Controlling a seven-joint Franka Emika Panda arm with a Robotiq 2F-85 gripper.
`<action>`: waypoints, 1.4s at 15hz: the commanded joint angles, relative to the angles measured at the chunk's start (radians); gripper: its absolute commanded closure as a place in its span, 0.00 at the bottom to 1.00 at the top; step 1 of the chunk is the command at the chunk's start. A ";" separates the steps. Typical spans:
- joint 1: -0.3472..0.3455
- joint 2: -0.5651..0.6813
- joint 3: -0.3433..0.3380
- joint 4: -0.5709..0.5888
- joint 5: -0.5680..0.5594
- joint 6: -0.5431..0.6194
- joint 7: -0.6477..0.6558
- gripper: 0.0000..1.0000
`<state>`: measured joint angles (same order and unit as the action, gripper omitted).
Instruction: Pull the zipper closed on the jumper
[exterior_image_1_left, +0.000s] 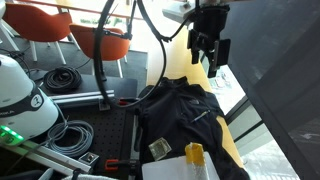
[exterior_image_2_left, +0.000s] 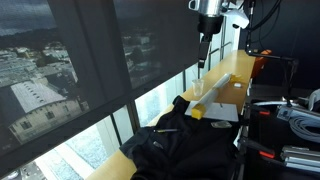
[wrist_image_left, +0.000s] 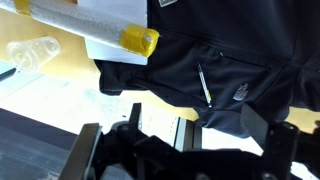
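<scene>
A black jumper (exterior_image_1_left: 180, 115) lies crumpled on the yellow table (exterior_image_1_left: 232, 140) by the window; it shows in both exterior views (exterior_image_2_left: 190, 148). Its short silver zipper runs across the fabric in the wrist view, also visible in an exterior view (exterior_image_1_left: 203, 116). My gripper (exterior_image_1_left: 208, 52) hangs high above the jumper's far end, well clear of it, also seen in an exterior view (exterior_image_2_left: 204, 38). Its fingers are spread with nothing between them in the wrist view (wrist_image_left: 185, 150).
A white roll with a yellow end (wrist_image_left: 135, 40) and a clear plastic cup (wrist_image_left: 35, 52) lie beside the jumper. Cables (exterior_image_1_left: 60, 78), orange chairs (exterior_image_1_left: 50, 25) and a white machine (exterior_image_1_left: 20, 95) stand off the table. The window glass (exterior_image_2_left: 90, 70) borders the table.
</scene>
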<state>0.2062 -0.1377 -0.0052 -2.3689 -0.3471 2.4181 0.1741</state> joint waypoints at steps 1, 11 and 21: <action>-0.065 -0.108 0.010 -0.110 0.112 0.080 -0.142 0.00; -0.097 -0.109 0.031 -0.139 0.161 0.074 -0.198 0.00; -0.097 -0.109 0.031 -0.139 0.161 0.074 -0.198 0.00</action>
<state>0.1403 -0.2465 -0.0051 -2.5092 -0.1995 2.4935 -0.0140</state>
